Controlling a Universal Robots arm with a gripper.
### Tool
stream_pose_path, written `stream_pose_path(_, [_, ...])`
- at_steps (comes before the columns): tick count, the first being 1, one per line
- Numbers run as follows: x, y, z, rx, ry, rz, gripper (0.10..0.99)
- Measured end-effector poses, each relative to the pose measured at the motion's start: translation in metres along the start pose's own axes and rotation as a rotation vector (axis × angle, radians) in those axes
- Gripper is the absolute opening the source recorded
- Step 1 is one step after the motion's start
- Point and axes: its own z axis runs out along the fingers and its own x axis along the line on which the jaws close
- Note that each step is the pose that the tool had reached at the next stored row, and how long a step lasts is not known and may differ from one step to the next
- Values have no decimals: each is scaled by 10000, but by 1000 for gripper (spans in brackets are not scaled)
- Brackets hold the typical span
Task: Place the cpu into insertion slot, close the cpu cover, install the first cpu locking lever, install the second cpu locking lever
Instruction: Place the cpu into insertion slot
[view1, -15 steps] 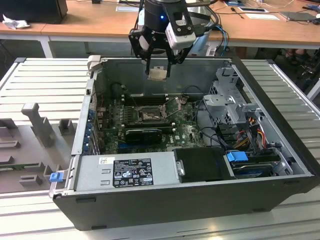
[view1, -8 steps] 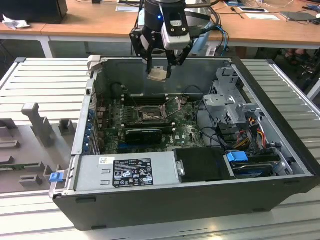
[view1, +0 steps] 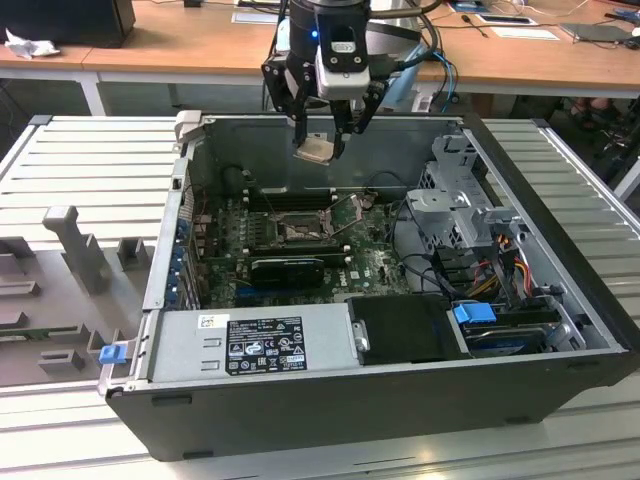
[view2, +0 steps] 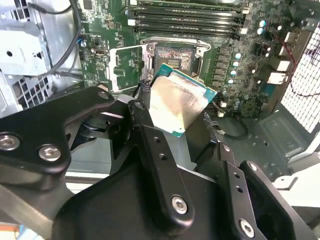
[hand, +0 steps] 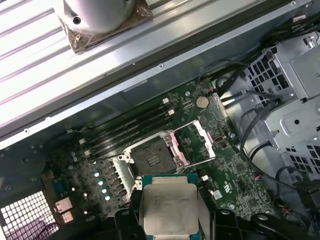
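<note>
First step: in the exterior view's upper centre, the gripper (view1: 320, 147) pinches the cpu (hand: 169, 210) above the open slot (hand: 152, 159); seating likely needs squaring.

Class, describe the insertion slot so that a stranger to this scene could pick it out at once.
Look inside the open black computer case at the green circuit board on its floor. Near the board's middle sits the insertion slot, a small dark socket with a grey metal rim. Unlike the long black memory slots beside it, it is square.
</note>
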Motion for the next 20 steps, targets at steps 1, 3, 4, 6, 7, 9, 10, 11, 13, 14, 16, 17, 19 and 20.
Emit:
stream_pose_path(1, [0, 0, 0, -2, -15, 179, 525])
stream_pose_path(3, [0, 0, 4, -5, -58, 667, 525])
stream_pose_path(4, [0, -1, 7, -8, -92, 1049, 525])
stream_pose_path(6, [0, -1, 11, -17, -149, 1718, 525])
stream_pose_path(7, [0, -1, 13, -22, -172, 2007, 525])
stream_pose_path(9, [0, -1, 16, -31, -216, 2535, 525])
stream_pose_path(10, [0, -1, 19, -34, -230, 2708, 525])
stream_pose_path(11, [0, -1, 22, -38, -246, 2903, 525])
stream_pose_path(13, [0, -2, 25, -42, -275, 3256, 525])
stream_pose_path(14, [0, -2, 27, -44, -287, 3406, 525])
stream_pose_path(16, [0, -3, 31, -51, -314, 3737, 525])
stream_pose_path(17, [-1, -3, 34, -55, -340, 4047, 525])
stream_pose_path(19, [-1, -3, 41, -66, -385, 4606, 525])
stream_pose_path(20, [-1, -4, 45, -72, -420, 5026, 525])
